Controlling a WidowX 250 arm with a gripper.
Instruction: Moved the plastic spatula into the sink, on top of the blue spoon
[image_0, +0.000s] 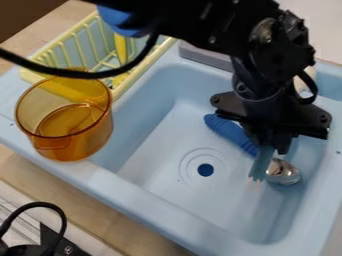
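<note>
One sink (163, 160), one spoon (228, 131), one amber cup (83, 142)

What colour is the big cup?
The cup is see-through orange, clearest in the camera view.

The plastic spatula (261, 164), dull teal, slants steeply over the blue spoon (230, 133), its upper part hidden; contact is unclear. The spoon, ribbed-handled, metal-bowled, lies diagonally in the pale-blue sink (148, 198).
</note>
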